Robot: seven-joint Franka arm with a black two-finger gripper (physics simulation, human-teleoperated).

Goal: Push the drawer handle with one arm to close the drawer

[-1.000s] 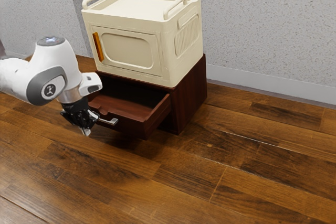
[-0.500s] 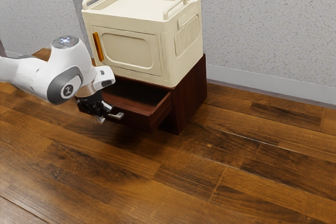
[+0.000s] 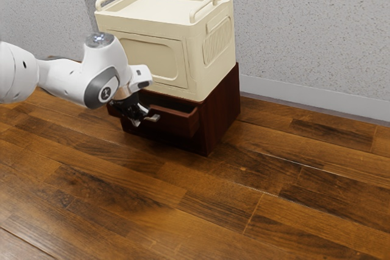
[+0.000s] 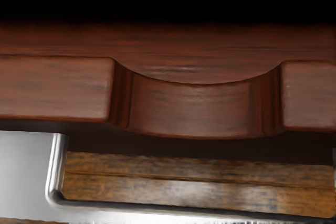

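In the exterior view my black gripper [image 3: 138,117] is at the drawer's front, beside the silver handle [image 3: 153,118]; how its fingers stand cannot be made out. The dark red drawer [image 3: 183,122] sticks out a short way from its cabinet [image 3: 220,111]. The wrist view has the drawer's front board [image 4: 52,87] with a curved notch in its top edge, and the metal handle [image 4: 23,177] running along below it. Part of the drawer front is hidden behind my hand in the exterior view.
A cream box [image 3: 213,47] with two rails on top stands on the cabinet. Wooden floor [image 3: 244,211] spreads in front, and a speckled grey wall [image 3: 304,28] rises behind.
My hand has moved toward the cabinet and the exterior view's right, and the drawer has slid inward with it, now sticking out much less. The cabinet and cream box have stayed put.
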